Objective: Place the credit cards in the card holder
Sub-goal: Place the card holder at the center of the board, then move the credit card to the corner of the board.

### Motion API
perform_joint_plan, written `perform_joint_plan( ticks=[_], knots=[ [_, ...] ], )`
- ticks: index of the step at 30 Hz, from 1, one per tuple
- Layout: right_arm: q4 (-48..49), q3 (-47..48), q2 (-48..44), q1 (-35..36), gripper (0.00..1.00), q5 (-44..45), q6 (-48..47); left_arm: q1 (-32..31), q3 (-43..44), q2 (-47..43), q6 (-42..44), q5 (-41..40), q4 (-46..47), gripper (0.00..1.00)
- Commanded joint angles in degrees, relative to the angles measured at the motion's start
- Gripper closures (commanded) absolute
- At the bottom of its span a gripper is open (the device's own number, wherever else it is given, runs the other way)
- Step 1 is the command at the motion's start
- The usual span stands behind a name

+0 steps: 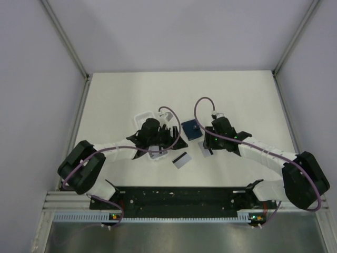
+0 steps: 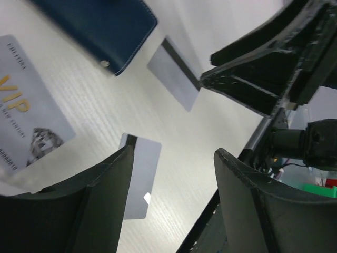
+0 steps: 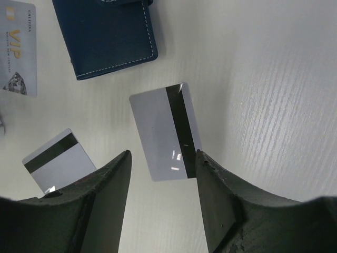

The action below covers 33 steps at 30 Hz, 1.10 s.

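Mid-table, one dark navy-blue folding card holder point(image 1: 191, 129). Near it, three thin plastic credit cards point(image 1: 180, 159): grey striped card point(image 3: 152, 137), second grey striped card point(image 3: 58, 158), white VIP card point(image 3: 18, 47). Part open, empty: left gripper point(image 2: 174, 203), right gripper point(image 3: 160, 205).

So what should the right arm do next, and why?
Probably lower the right pincer straight down and close it on the card below. The pincer is open and empty, and the card lies flat directly under its gap, stripe up. The wallet sits just beyond, so a grasped card would have only a short way to go.
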Motion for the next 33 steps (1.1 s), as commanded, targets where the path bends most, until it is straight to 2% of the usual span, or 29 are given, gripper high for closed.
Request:
perform_joint_plan(
  ticks=[1, 7, 14, 18, 23, 27, 29, 30, 31, 33],
  knots=[
    [2.08, -0.99, -2.65, -0.18, 0.48, -0.40, 0.32, -0.30, -0.48, 0.07, 3.20, -7.44, -3.40, 0.33],
    [1.29, -1.26, -3.71, -0.18, 0.48, 0.39, 0.49, -0.39, 1.19, 1.12, 6.46, -11.23, -10.17, 0.25],
    [0.50, -1.26, -5.02, -0.18, 0.48, 0.92, 1.37, -0.39, 2.61, 1.13, 5.94, -17.90, -20.11, 0.32],
    [0.05, -1.26, -5.11, -0.18, 0.48, 2.06, 1.11, -0.39, -1.43, -4.66, 4.18, -20.19, -20.64, 0.35],
    [-0.47, -1.08, -4.24, -0.18, 0.48, 3.11, 1.11, -0.39, -4.69, -13.19, 4.00, -23.79, -26.00, 0.36],
    [1.01, -0.82, -3.44, -0.18, 0.48, -0.73, -0.38, -0.39, -7.58, -20.66, 4.96, -20.30, -22.51, 0.26],
    [2.16, -0.64, -3.27, 0.17, 0.50, -4.34, -2.31, -0.39, -9.61, -23.30, 4.53, -17.92, -17.67, 0.54],
    [2.25, -0.29, -3.27, 0.78, 0.50, -4.79, -3.19, -0.48, -10.40, -24.01, 4.53, -16.78, -15.83, 0.65],
    [2.08, 0.23, -2.92, 1.57, 0.51, -4.80, -3.98, -0.39, -10.75, -24.45, 4.79, -16.07, -14.59, 0.71],
    [1.38, 1.46, -1.69, 3.76, 0.51, -6.55, -5.04, -0.48, -10.50, -24.28, 5.58, -15.19, -14.31, 0.75]
  ],
)
